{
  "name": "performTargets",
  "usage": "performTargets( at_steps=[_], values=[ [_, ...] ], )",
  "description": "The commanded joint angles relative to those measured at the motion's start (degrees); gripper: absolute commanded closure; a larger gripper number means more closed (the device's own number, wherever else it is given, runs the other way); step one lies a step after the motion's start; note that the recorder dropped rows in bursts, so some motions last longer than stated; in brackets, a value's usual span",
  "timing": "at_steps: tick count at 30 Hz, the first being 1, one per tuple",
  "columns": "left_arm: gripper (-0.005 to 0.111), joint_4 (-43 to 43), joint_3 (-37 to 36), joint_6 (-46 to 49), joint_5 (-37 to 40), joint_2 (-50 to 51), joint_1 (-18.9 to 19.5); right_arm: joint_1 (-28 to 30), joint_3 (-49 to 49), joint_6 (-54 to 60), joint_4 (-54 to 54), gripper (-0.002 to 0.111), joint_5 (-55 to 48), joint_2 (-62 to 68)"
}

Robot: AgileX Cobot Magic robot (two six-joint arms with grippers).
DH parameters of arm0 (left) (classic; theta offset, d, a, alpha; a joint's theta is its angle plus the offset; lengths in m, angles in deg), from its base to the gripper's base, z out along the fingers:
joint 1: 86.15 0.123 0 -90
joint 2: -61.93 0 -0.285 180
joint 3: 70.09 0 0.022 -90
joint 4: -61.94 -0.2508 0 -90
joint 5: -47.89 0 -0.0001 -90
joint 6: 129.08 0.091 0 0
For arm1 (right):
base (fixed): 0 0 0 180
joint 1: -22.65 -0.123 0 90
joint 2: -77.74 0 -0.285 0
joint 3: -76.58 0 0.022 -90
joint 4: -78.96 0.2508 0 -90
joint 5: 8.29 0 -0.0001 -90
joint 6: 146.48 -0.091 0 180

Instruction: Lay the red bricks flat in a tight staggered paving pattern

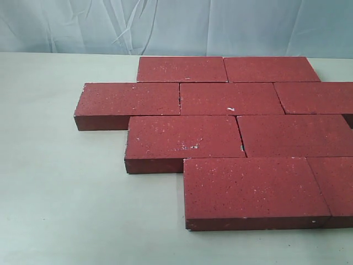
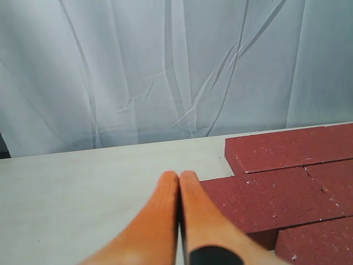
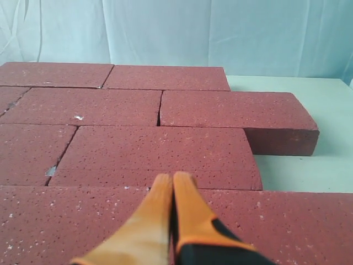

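Exterior view: bricks (image 1: 231,99) lie flat in four staggered rows, centre to right of frame.
The left gripper (image 2: 179,179) and right gripper (image 3: 172,181) are pinched together, empty; pattern appears finished, only joint tightening remains.

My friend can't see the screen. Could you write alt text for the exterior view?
Nine dark-red bricks lie flat in four staggered rows, packed closely together, on a pale table. The front three rows run off the picture's right edge, and a wrinkled pale cloth hangs behind the table.
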Motion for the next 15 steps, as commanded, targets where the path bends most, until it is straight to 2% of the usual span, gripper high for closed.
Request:
performTargets(
  at_steps=[1, 11, 15],
  values=[
    [0.107, 0.3, -0.2, -0.3, -0.3, -0.5, -0.3, 0.4, 0.5, 0.2, 0.0, 0.109, 0.8, -0.4],
    [0.107, -1.0, -0.2, 0.2, -0.2, -0.7, -0.3, 0.4, 0.5, 0.2, 0.0, 0.109, 0.5, -0.4],
    [0.107, -0.8, -0.3, 0.0, 5.0, -2.8, 1.6, 0.4, 0.5, 0.2, 0.0, 0.109, 0.5, -0.4]
  ],
)
